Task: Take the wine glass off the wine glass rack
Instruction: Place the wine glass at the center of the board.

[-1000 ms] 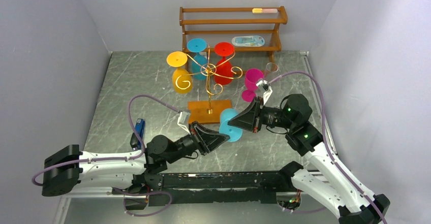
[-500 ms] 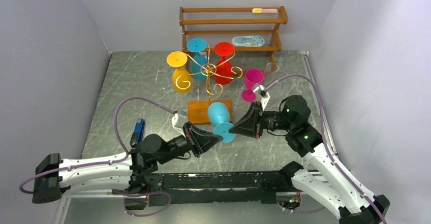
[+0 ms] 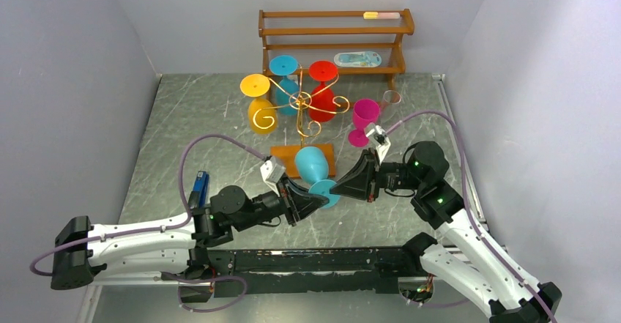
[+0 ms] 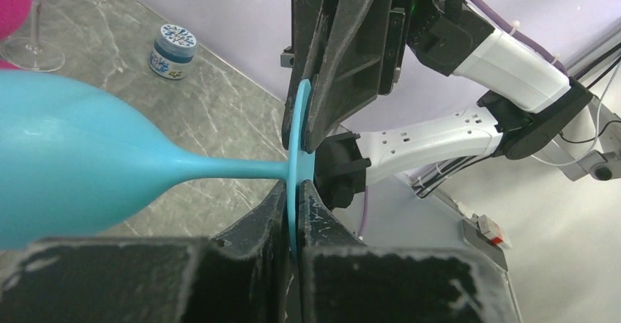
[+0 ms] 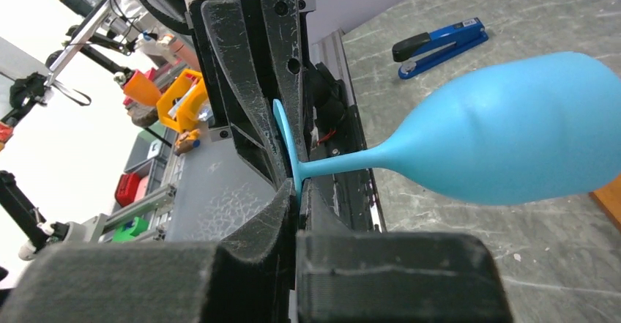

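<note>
Matte turquoise wine glass held upside down over the veined grey counter, left jaws and right jaws both clenched on its thin disc foot (bowl beside the gold-wire wine glass rack).

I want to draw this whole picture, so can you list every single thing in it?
wine glass rack: one, gold with a brown wooden base, middle of the table
hanging wine glasses: three, yellow, blue, red, upside down on the rack
held wine glass: one, light blue, upside down in front of the rack
standing wine glasses: two, pink and clear, right of the rack
wooden shelf: one, brown, by the back wall
shelf items: two, pale, too small to name, top tier and middle tier
stapler: one, blue, left side
small jar: one, blue patterned lid, near a wall
table: one, grey marbled
left gripper: black, shut on the held glass's foot
right gripper: black, shut on the same foot
</note>
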### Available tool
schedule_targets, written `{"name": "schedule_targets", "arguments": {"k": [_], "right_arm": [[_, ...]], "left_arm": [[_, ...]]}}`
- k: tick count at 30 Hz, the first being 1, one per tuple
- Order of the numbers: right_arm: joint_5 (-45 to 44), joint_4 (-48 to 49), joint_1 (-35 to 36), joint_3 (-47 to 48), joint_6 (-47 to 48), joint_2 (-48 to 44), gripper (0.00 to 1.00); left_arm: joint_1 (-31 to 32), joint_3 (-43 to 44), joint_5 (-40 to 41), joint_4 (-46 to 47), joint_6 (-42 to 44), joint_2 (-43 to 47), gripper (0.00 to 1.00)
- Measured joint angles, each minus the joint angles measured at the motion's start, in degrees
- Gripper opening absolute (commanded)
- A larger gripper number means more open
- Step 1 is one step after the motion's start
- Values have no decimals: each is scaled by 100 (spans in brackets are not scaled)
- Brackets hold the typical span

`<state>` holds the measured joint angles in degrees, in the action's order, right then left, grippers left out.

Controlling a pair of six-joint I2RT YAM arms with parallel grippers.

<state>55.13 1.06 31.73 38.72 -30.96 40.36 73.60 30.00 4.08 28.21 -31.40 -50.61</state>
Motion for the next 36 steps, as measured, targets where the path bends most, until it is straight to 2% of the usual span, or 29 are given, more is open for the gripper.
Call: {"name": "schedule_targets", "arguments": {"k": [5, 8, 11, 17, 21, 24, 26, 28, 32, 36], "right_arm": [[-7, 31, -4, 0, 105, -39, 0], [-4, 39, 20, -2, 157, -50, 22], [-59, 4, 31, -4, 181, -70, 36], [-638, -81, 31, -7, 247, -393, 48], [-1333, -98, 26, -7, 199, -758, 60], [-2138, -166, 28, -7, 138, -1008, 62], [-2765, -247, 26, -7, 83, -1106, 66], [-3327, -363, 26, -7, 17, -1123, 77], [-4068, -658, 26, 4, -20, -946, 84], [-4343, -1255, 15, 374, 13, -391, 87]], "left_arm": [[-4, -48, -37, 160, -46, -13, 5], [0, -179, -63, 382, -50, 2, 5], [0, -254, -114, 411, 79, 15, 5], [0, -337, -466, 175, 678, 238, 5], [0, -555, -778, -83, 1178, 662, 5], [0, -813, -1102, -275, 1567, 944, 5], [0, -883, -1316, -455, 1794, 997, 5], [0, -918, -1582, -629, 2074, 979, 5], [0, -933, -2312, -699, 2686, 890, 5], [0, -931, -3018, -745, 3558, 837, 5]]}}
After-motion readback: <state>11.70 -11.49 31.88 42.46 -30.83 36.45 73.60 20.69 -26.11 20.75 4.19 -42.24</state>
